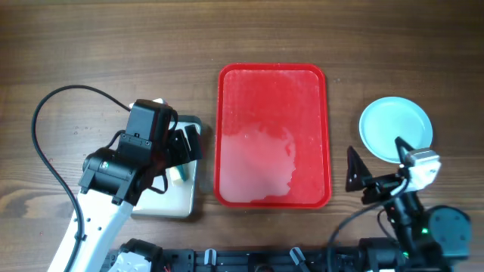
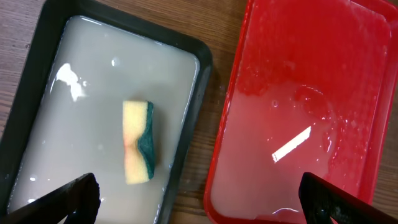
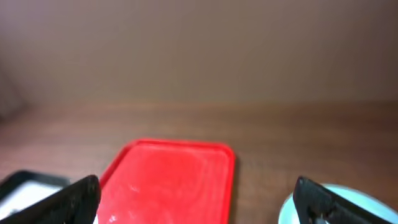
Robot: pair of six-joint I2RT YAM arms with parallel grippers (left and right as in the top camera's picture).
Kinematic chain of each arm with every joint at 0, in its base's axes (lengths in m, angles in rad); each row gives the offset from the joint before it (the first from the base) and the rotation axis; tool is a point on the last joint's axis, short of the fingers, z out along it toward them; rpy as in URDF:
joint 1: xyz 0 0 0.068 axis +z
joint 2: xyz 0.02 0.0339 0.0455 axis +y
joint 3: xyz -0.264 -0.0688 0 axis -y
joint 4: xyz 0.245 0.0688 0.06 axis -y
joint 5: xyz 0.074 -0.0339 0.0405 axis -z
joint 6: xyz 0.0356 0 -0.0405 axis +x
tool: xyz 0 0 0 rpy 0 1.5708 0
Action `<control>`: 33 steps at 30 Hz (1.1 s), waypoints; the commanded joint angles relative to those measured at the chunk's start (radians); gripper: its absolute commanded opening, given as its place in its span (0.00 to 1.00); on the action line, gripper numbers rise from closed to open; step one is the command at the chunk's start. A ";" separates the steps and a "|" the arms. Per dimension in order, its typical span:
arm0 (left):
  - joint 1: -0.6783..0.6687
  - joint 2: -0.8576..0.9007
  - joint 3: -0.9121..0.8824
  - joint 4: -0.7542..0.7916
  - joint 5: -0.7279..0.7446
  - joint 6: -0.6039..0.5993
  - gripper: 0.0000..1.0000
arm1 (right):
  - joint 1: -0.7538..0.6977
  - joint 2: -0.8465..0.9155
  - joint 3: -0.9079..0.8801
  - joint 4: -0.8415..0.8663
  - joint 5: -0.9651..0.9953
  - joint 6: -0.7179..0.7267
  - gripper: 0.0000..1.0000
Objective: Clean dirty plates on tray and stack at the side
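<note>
The red tray lies at the table's centre with no plates on it, only a wet pale film; it also shows in the left wrist view and the right wrist view. A pale blue plate sits on the table to the tray's right, its edge showing in the right wrist view. I cannot tell whether other plates lie under it. My left gripper is open and empty, hovering between the cream tray and the red tray. My right gripper is open and empty, near the front right.
A dark-rimmed cream tray with milky water holds a yellow and green sponge left of the red tray; the sponge shows from overhead. A black cable loops at the far left.
</note>
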 commanded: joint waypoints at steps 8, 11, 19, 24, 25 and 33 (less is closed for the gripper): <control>0.005 -0.002 0.016 0.003 0.008 -0.002 1.00 | -0.055 -0.154 -0.390 0.381 0.030 -0.019 1.00; 0.005 -0.002 0.016 0.003 0.008 -0.002 1.00 | -0.055 -0.154 -0.484 0.506 0.031 -0.019 1.00; 0.005 -0.002 0.016 0.003 0.008 -0.002 1.00 | -0.055 -0.154 -0.505 0.488 0.056 -0.019 1.00; 0.005 -0.002 0.016 0.003 0.008 -0.002 1.00 | -0.055 -0.153 -0.505 0.488 0.056 -0.019 1.00; 0.005 -0.002 0.016 0.003 0.008 -0.002 1.00 | -0.055 -0.153 -0.505 0.488 0.056 -0.019 1.00; 0.005 -0.094 -0.014 0.003 0.008 -0.002 1.00 | -0.055 -0.153 -0.505 0.488 0.056 -0.019 1.00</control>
